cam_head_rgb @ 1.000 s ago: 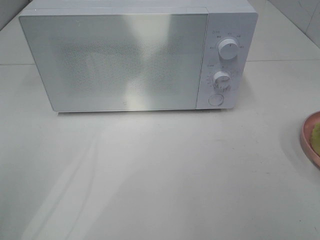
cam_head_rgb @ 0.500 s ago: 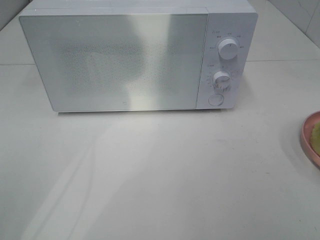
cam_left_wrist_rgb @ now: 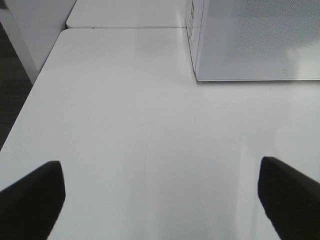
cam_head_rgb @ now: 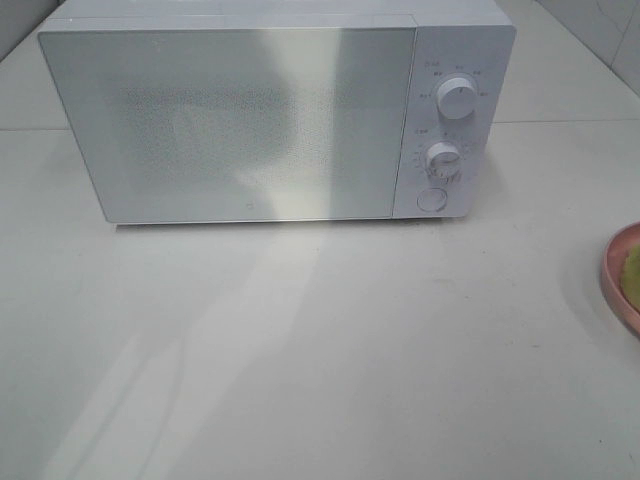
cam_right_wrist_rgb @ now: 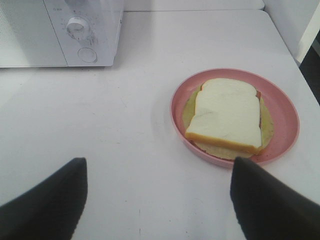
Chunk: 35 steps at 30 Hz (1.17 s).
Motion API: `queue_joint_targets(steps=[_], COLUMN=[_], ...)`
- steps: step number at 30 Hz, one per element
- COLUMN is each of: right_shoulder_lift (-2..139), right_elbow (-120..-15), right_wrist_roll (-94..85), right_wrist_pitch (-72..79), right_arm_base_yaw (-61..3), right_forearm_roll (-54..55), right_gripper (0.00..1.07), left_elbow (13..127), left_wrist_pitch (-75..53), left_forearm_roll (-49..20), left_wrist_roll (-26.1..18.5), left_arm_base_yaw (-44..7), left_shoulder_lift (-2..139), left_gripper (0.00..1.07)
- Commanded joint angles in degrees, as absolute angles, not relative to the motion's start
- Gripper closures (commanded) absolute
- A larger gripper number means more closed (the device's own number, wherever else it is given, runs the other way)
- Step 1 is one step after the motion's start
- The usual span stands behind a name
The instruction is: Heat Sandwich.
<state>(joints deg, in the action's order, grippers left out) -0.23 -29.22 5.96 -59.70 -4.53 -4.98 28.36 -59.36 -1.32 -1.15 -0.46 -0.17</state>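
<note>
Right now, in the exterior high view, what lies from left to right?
Microwave door → upper dial above lower dial and round button → bare table → pink plate, cut off by the right edge.

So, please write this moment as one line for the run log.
white microwave: door closed | sandwich: on round pink plate, untouched | left gripper: open, empty | right gripper: open, empty
</note>
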Motion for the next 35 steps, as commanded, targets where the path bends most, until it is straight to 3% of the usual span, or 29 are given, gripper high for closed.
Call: queue_joint_targets(steps=[1,35], right_shoulder_lift=[-1.72,-1.72], right_elbow=[-29.05,-29.05], right_wrist_roll=[5.5,5.5], right_wrist_pitch=[-59.53,-59.53], right_arm_base_yaw=[-4.01,-4.01], right_forearm_roll=[-5.04,-5.04], right_gripper=[0.31,0.31], left_elbow=[28.25,28.25], left_wrist_pitch=[-58.9,-58.9], left_forearm_roll=[-1.09,-1.09], left_wrist_roll=[-1.03,-1.03], left_arm_base_yaw=[-0.17,-0.17], left_shoulder_lift=[-1.83,-1.78], left_gripper=[0.03,0.03])
